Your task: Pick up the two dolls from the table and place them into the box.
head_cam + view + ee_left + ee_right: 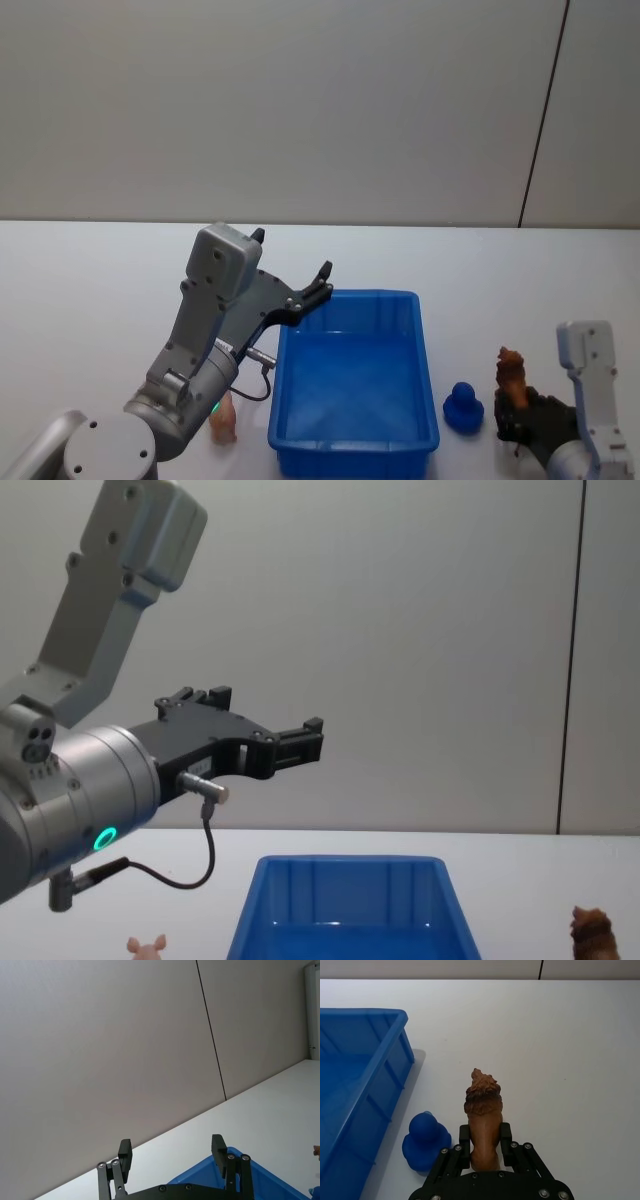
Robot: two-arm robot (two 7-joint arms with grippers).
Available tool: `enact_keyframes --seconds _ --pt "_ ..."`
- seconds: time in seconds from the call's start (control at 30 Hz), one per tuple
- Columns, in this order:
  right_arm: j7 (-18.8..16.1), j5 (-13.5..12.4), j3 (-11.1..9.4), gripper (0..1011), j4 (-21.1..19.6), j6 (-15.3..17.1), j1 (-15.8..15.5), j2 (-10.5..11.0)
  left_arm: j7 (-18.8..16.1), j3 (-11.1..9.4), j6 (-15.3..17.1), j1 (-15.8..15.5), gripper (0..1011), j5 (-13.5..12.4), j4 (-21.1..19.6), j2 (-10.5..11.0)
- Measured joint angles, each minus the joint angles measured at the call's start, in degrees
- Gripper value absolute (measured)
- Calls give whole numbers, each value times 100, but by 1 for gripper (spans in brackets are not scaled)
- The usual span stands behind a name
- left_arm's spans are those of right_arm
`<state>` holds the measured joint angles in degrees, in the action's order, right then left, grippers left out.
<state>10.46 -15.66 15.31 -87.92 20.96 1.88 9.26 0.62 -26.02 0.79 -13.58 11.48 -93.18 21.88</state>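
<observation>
The dark brown doll [482,1105] stands upright between the fingers of my right gripper [485,1135], which is shut on its lower body. This doll [512,372] is on the right of the blue box [425,400], over the white table [500,270]; it also shows in the chest view [592,930]. The pale pink doll [222,420] stands on the table left of the box, near the front [148,946]. My left gripper [292,255] hangs open and empty, raised above the box's back left corner [171,1146].
A small blue toy duck [464,408] sits on the table between the box and the brown doll, close to my right gripper [424,1140]. The box interior [350,390] holds nothing. A plain wall stands behind the table.
</observation>
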Motion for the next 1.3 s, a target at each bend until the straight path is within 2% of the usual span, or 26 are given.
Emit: enact_keyframes --seconds 0.3,0.5,0.77,0.97,1.1,1.3 --pt "60 87 -28 334 -153 -42 -11 -7 0 0 0 -1 1001 0 0 2" --pt "-49 177 -44 334 -317 -207 -19 11 0 0 0 -1 1001 0 0 1" --pt "-440 221 -49 334 -463 -403 6 36 1 0 0 -1 1001 0 0 0" --pt "-918 223 -33 334 -527 -533 83 33 0 0 0 -1 1001 0 0 1" --pt "-1114 221 -20 334 -528 -572 128 26 0 0 0 -1 1001 0 0 1" --pt "-1682 221 38 334 -449 -643 282 -41 0 0 0 -1 1001 0 0 2"
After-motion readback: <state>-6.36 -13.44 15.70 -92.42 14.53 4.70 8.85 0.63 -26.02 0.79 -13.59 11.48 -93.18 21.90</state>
